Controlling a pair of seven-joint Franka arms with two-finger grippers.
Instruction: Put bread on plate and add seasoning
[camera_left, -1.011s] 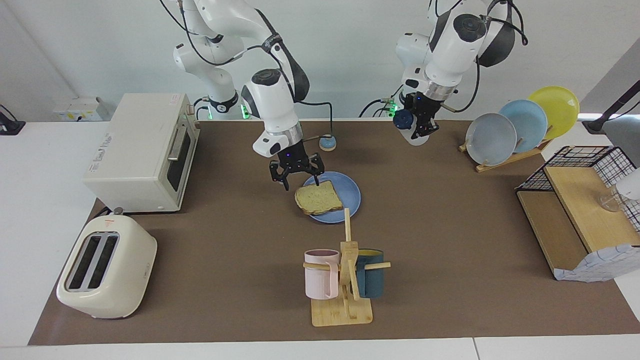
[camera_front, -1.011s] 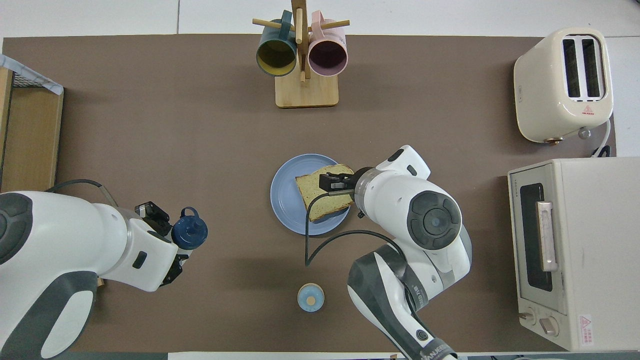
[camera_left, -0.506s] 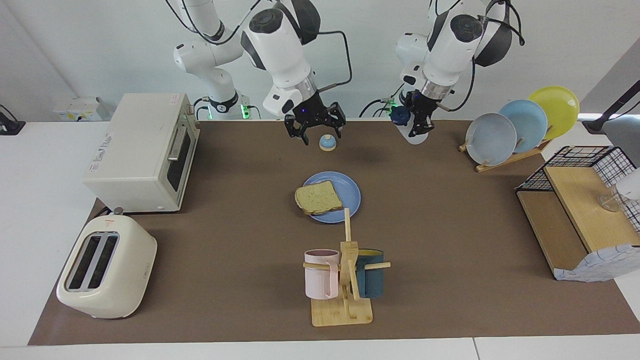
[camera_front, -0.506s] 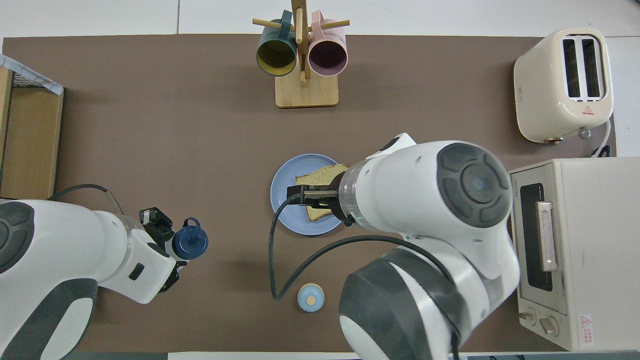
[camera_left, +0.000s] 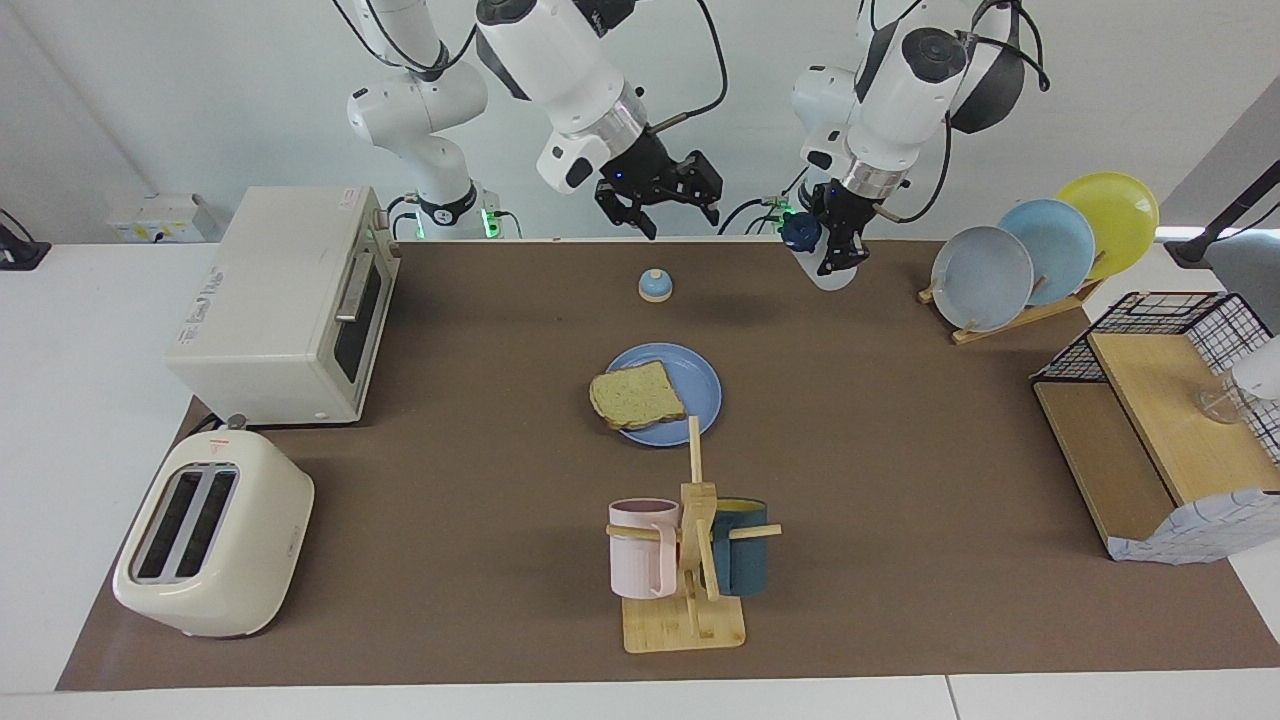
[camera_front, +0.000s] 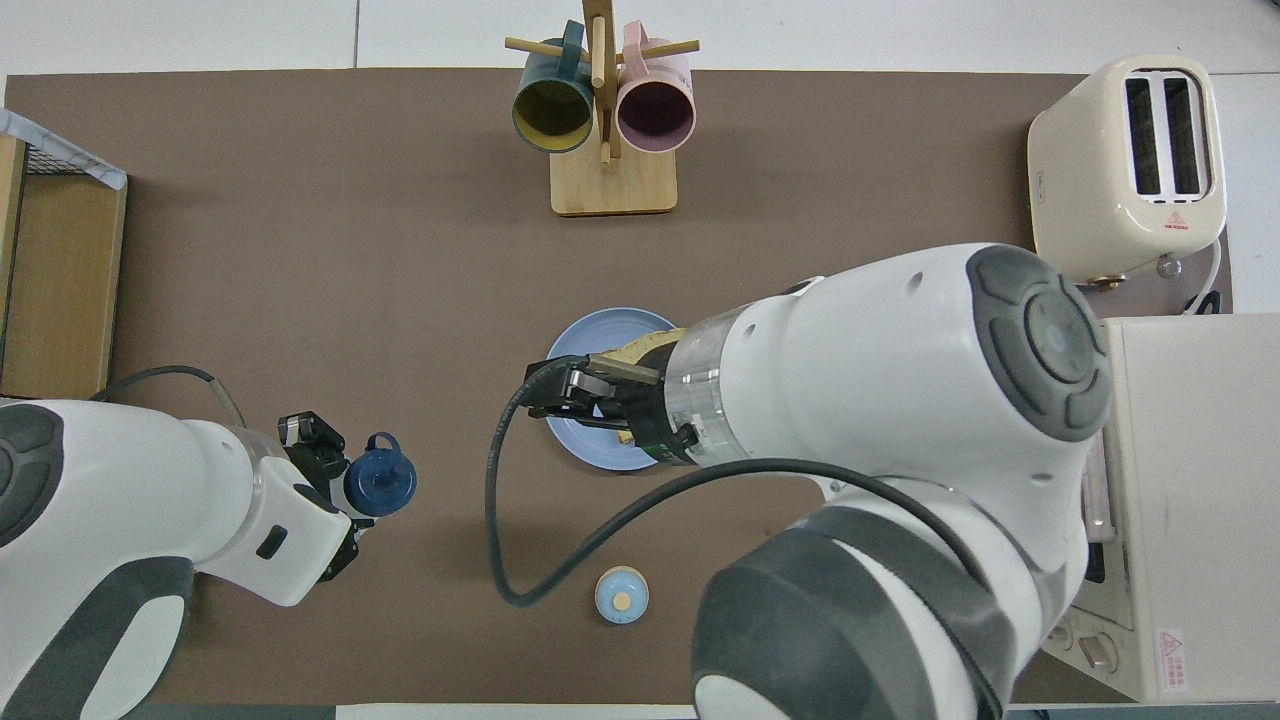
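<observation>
Rising away from the bread (camera_left: 637, 396) on the plate (camera_left: 698, 385), right gripper (camera_left: 664, 205) is hanging spread, empty; left gripper (camera_left: 832, 243) keeps pinching the seasoning (camera_left: 812, 254).

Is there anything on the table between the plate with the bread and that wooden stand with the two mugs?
No. In the overhead view only bare brown mat lies between the plate and the mug stand.

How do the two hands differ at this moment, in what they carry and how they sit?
The left hand is shut on the seasoning bottle, held well above the table near the plate rack; the right hand carries nothing. The right hand's fingers are spread open and it is raised high above the table. Both are up in the air, clear of the bread on the blue plate.
</observation>
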